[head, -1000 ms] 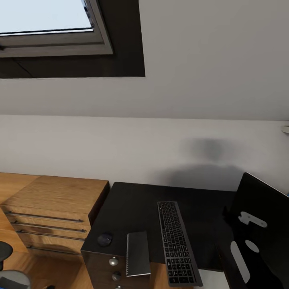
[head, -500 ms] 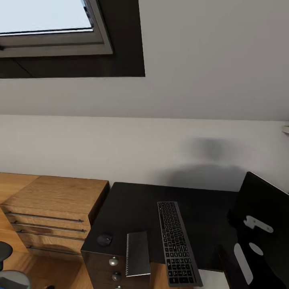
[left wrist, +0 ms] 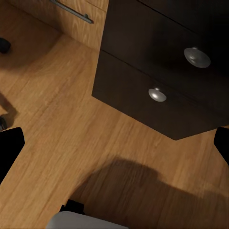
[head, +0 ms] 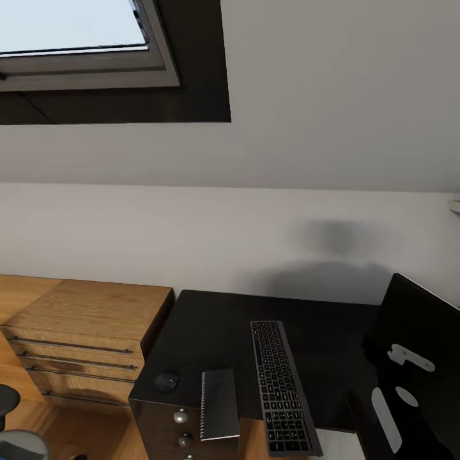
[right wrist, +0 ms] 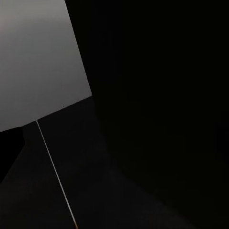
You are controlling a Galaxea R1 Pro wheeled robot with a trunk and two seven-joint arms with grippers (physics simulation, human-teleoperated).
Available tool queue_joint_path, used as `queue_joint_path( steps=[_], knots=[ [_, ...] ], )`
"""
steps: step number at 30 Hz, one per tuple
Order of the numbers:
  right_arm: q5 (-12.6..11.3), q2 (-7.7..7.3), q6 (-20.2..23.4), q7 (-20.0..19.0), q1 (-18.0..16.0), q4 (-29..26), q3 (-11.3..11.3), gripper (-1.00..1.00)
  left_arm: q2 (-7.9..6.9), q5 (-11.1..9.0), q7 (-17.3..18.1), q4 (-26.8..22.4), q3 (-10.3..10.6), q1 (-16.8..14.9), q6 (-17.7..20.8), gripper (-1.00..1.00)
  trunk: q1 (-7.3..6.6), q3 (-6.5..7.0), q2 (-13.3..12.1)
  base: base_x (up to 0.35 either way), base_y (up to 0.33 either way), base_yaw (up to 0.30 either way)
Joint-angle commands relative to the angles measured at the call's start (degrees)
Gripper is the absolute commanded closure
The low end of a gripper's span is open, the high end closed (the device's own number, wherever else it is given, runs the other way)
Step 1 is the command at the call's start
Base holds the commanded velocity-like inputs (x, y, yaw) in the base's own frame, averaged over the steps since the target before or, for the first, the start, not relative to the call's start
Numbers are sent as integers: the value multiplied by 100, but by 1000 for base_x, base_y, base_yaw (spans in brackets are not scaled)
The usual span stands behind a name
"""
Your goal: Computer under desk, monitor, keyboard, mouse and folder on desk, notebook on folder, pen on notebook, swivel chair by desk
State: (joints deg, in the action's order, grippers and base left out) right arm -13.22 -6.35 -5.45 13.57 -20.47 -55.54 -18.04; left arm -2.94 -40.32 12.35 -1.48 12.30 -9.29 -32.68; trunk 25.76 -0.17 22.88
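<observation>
The black desk (head: 211, 332) stands against the white wall. On it lie the black keyboard (head: 281, 386), the dark grey notebook (head: 219, 404) overhanging the front edge, and the small dark mouse (head: 167, 381) at the left corner. The black monitor (head: 415, 370) stands tilted at the desk's right end, its back towards me. My left gripper (left wrist: 114, 148) hangs open over the wooden floor in front of the desk's drawers (left wrist: 143, 71), with nothing between its fingers. The right wrist view is pressed close to a black surface, apparently the monitor (right wrist: 167, 95); its jaws are too dark to read.
Low wooden shelving with drawers (head: 83, 332) stands left of the desk. A black armrest (head: 6, 399) and grey seat edge (head: 19, 444) of the swivel chair show at the lower left. Round silver knobs (left wrist: 197, 57) stick out of the desk drawers.
The monitor shifted slightly to the right between one second and half a second ago, then held still. Keyboard, notebook and mouse have not moved.
</observation>
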Motion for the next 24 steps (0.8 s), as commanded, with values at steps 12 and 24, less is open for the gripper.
queue_joint_path(
  steps=[12,24],
  knots=[
    [-62,2,-32,6,-1,-1,10,-100,-2,-55,40,7,31,-2,-10,-100,2,17,4,0,0,-59],
    [-65,2,-31,3,-1,-1,18,-100,4,-54,40,7,34,-2,-10,-100,2,69,4,0,0,-170]
  ],
)
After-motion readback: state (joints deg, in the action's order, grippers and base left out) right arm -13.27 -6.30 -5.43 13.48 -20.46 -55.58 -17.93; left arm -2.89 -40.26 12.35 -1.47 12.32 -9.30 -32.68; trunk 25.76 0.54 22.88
